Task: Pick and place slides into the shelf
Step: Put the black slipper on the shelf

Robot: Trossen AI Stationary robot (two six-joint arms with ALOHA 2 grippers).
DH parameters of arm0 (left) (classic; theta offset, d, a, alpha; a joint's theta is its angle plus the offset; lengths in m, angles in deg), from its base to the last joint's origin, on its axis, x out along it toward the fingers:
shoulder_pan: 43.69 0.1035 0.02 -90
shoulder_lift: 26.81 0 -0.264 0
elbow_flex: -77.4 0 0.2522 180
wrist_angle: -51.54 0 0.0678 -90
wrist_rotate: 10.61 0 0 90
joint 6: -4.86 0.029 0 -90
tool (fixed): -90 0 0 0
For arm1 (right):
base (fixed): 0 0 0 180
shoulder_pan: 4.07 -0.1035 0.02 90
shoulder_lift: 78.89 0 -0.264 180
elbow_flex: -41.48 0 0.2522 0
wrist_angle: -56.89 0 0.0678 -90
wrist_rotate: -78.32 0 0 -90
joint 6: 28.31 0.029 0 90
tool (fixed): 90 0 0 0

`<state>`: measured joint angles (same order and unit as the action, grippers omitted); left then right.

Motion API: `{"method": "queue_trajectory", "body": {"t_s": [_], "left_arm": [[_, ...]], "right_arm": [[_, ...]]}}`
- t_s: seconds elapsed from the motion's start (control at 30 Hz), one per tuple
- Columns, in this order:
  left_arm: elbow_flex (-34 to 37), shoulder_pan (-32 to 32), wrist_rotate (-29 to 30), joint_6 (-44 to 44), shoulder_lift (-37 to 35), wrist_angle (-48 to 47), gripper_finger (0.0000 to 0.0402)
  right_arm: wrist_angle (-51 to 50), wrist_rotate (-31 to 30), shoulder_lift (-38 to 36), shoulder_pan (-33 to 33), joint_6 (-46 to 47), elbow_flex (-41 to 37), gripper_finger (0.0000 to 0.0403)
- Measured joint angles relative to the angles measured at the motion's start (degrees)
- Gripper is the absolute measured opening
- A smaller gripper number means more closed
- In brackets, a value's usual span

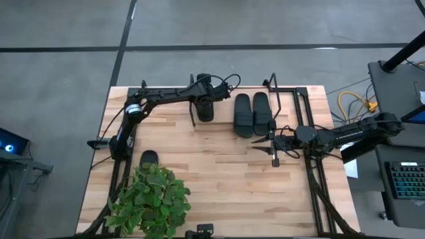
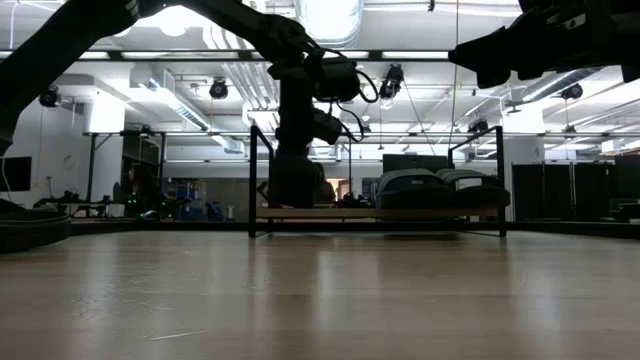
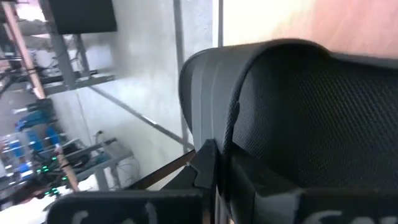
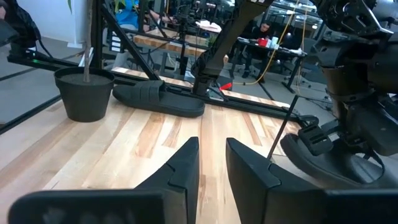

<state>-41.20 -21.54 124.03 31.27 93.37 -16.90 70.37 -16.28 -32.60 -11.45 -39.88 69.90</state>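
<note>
My left gripper (image 1: 207,93) is shut on a black slide (image 1: 204,111) over the left end of the shelf (image 2: 378,213), a low black-rod rack with a pale board at the table's far edge. Two more slides (image 1: 252,114) lie side by side on the shelf's right part. Another slide (image 1: 149,158) lies sole-down on the table beside the potted plant. My right gripper (image 4: 212,163) hovers level at the table's right side, open by a narrow gap, with nothing between its fingers. My left gripper holds the slide by the edge of its wide strap (image 3: 219,127), pinched between the two fingers (image 3: 205,167). The fingers slant down from the table's left. The slide hangs tilted below them (image 4: 329,157); whether its low end touches the shelf board I cannot tell.
A potted plant (image 1: 149,199) stands at the near left, its dark pot (image 4: 84,93) next to the loose slide. Black arm-mount frames run along the table's left and right edges. Bare wood lies in the table's middle.
</note>
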Motion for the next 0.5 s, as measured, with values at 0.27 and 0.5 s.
{"method": "queue_trajectory", "body": {"t_s": [0.27, 0.5], "left_arm": [[0.11, -0.59, 5.57, -0.07, 0.02, 0.70, 0.0001], [0.91, -0.64, 7.20, -0.59, 0.02, 3.06, 0.0000]], "right_arm": [[-0.02, 0.00, 0.00, 0.00, 0.00, 0.00, 0.0072], [-0.02, 0.02, 0.00, 0.00, 0.02, 0.00, 0.0074]]}}
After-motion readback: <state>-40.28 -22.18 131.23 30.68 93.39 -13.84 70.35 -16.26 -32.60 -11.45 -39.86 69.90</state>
